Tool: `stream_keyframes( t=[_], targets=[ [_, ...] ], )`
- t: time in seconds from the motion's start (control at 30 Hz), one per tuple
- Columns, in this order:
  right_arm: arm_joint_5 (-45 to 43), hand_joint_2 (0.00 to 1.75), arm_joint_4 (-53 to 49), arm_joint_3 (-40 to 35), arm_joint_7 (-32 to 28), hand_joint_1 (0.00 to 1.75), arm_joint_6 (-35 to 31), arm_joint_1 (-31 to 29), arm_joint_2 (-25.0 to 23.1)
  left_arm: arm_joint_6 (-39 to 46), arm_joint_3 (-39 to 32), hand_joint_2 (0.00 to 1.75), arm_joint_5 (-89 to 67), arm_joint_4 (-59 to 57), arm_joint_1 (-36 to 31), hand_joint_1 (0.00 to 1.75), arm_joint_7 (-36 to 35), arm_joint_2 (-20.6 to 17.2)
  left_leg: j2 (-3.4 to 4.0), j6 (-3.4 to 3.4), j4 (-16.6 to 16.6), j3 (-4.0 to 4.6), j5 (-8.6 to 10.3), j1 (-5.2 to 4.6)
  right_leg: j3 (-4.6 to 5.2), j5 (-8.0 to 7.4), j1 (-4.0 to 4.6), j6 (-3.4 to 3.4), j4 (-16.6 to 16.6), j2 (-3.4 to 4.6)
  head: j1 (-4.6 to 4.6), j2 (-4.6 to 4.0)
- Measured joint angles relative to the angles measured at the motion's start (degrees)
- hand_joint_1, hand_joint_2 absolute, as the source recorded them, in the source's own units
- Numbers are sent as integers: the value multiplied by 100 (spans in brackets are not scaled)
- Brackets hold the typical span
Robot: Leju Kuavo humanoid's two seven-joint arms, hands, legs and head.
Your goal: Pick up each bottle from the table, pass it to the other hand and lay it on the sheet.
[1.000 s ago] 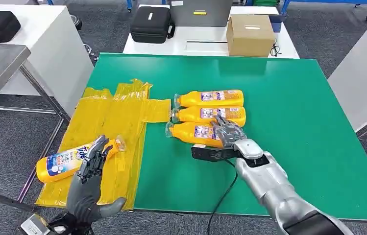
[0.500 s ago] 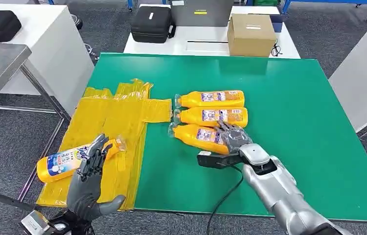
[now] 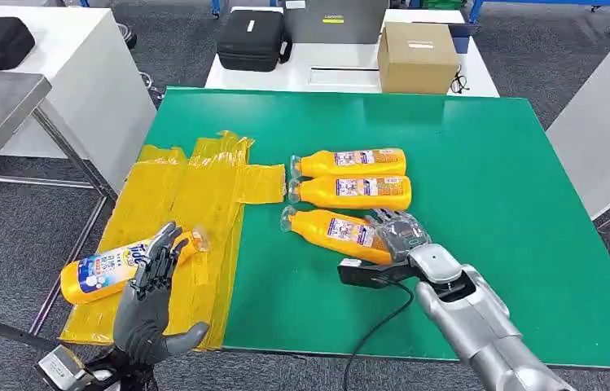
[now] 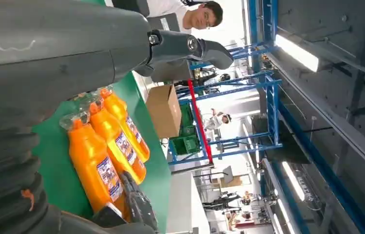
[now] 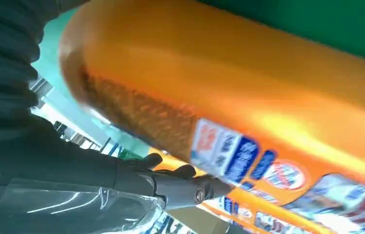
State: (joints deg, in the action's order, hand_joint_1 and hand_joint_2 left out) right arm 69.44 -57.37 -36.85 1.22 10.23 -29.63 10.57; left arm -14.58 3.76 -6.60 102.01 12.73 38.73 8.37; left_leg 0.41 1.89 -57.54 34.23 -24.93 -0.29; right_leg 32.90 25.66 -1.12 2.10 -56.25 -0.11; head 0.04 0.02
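The robot's right hand [image 3: 397, 230] is open at the base end of the nearest orange bottle [image 3: 335, 230] on the green table [image 3: 480, 187], its dark fingers [image 3: 388, 218] reaching over the bottle's end; the right wrist view, close behind that hand, shows the orange body and its blue-and-white label [image 5: 229, 148] pressed up against the palm. The bottle lies tilted, its clear cap end pointing toward the sheet and angled away from the two others. Those two orange bottles, the middle one [image 3: 350, 192] and the far one [image 3: 348, 162], lie side by side just beyond it, parallel, caps facing the sheet; in the left wrist view all three appear in a row on the green surface. At the lower left, the left hand [image 3: 148, 305] is raised, palm facing away, with its fingers [image 3: 157, 259] straight and apart, holding nothing, over the near part of the yellow plastic sheet [image 3: 195, 195], which hangs over the table's left edge. One bottle with a blue and white label [image 3: 114, 267] already lies on that sheet, just beyond the left hand's fingertips. Behind the green table stands a white table bearing a cardboard box [image 3: 415, 57] and a black case [image 3: 251, 39]. A person [image 4: 197, 14] can be seen in the left wrist view.
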Motion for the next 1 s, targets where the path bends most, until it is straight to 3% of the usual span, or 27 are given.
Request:
stream_keyframes(
  t=[0.5, 1.0],
  targets=[
    [-142, 175, -602, -48, -11, 0, 144, 414, 302, -118, -96, 175, 16, -90, 2, 0, 0, 0, -1, 1, 1, 3, -1, 0, 1, 0, 0, 0, 0, -2, 0, 0],
    [-188, 175, 1249, -81, 220, 0, -649, -385, -860, -55, -181, 175, -133, -164, 19, 0, 0, 101, 11, -3, 2, -16, 0, 7, -13, -2, 9, -3, -2, 11, 2, 0]
  ],
)
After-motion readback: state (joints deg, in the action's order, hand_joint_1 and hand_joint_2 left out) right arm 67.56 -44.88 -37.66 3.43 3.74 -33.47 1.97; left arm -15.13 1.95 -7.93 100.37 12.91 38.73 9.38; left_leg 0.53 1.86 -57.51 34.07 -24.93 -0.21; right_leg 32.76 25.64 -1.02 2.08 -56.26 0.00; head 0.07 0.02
